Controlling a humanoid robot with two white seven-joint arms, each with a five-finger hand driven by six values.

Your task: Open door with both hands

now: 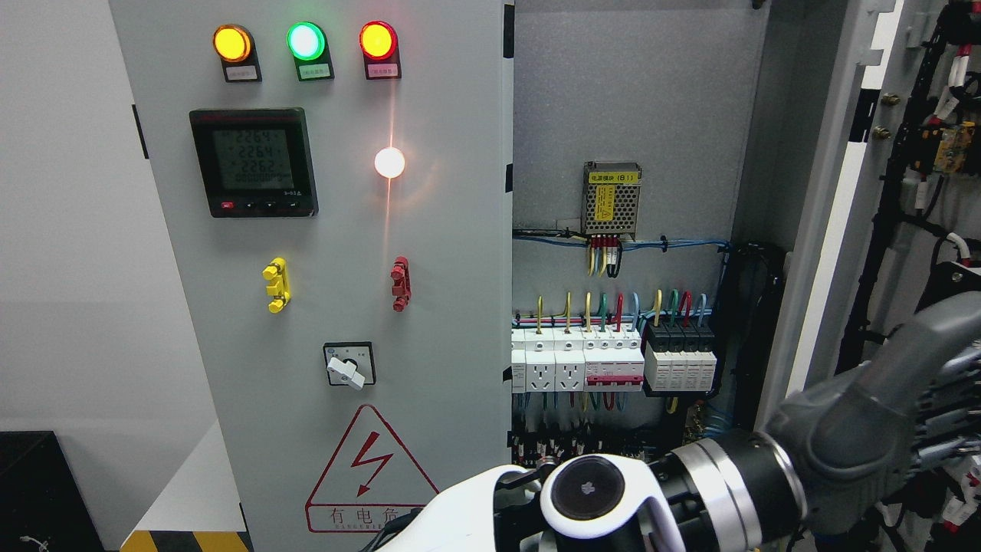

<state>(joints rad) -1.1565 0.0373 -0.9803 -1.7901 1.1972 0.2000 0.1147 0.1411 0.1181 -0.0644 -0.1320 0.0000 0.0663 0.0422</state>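
At far right, the right door (pixel 824 230) stands swung open, exposing breakers (pixel 613 360); the left door (pixel 322 230) looks shut. Near the bottom, the left hand (pixel 605 498) shows its grey fingers, perhaps reaching rightward.

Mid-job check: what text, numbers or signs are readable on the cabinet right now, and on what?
"2264", "2264", "2262": meter display on the left door.
"有电危…" with a lightning bolt: red warning triangle, its end hidden by the arm.
Yellow labels on the power supply: Chinese print, too small to read surely.
Tags under the three lamps: blurred.
Marks around the rotary switch: too small.
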